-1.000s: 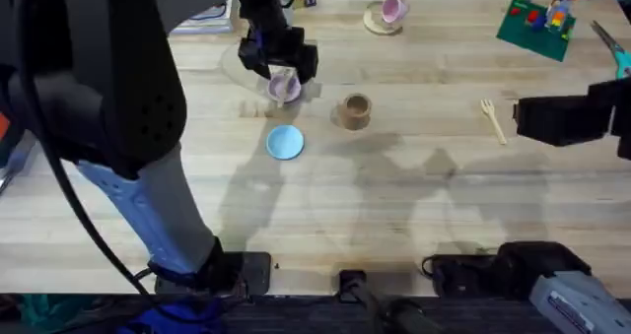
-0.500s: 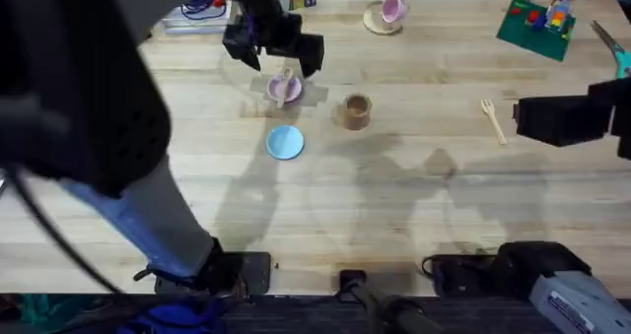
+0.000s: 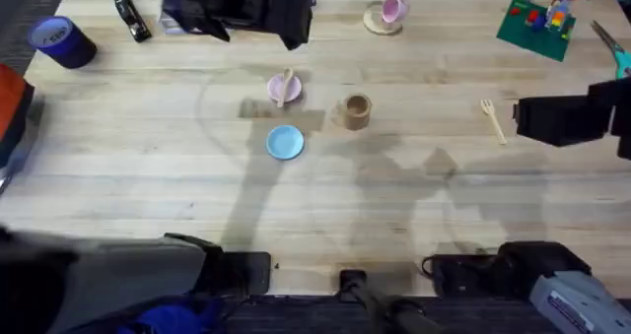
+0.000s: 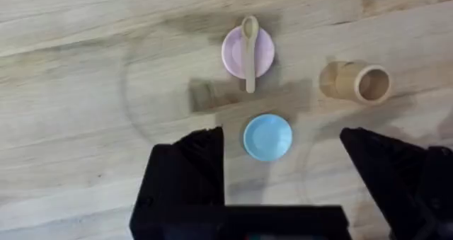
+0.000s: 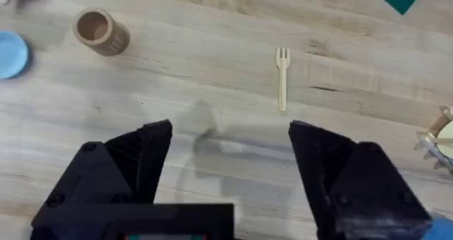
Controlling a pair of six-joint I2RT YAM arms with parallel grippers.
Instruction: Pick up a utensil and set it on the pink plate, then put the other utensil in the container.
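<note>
The small wooden spoon (image 3: 286, 84) (image 4: 249, 42) lies across the pink plate (image 3: 276, 90) (image 4: 232, 52), its handle sticking past the rim. My left gripper (image 3: 281, 17) (image 4: 283, 166) is open and empty, high above and behind the plate. The brown container (image 3: 355, 110) (image 4: 356, 83) (image 5: 101, 32) stands right of the plate. The wooden fork (image 3: 492, 119) (image 5: 282, 86) lies flat on the table at the right. My right gripper (image 3: 523, 120) (image 5: 230, 155) hovers open just right of the fork, holding nothing.
A light-blue plate (image 3: 285, 142) (image 4: 267, 136) sits in front of the pink one. At the back are a pink mug on a coaster (image 3: 389, 11), a green brick board (image 3: 537, 21), a blue tape roll (image 3: 61, 40) and a black stapler (image 3: 128, 16).
My left gripper has risen off the pink plate and pulled back toward the far left, leaving the spoon on the plate. The right arm has not moved.
</note>
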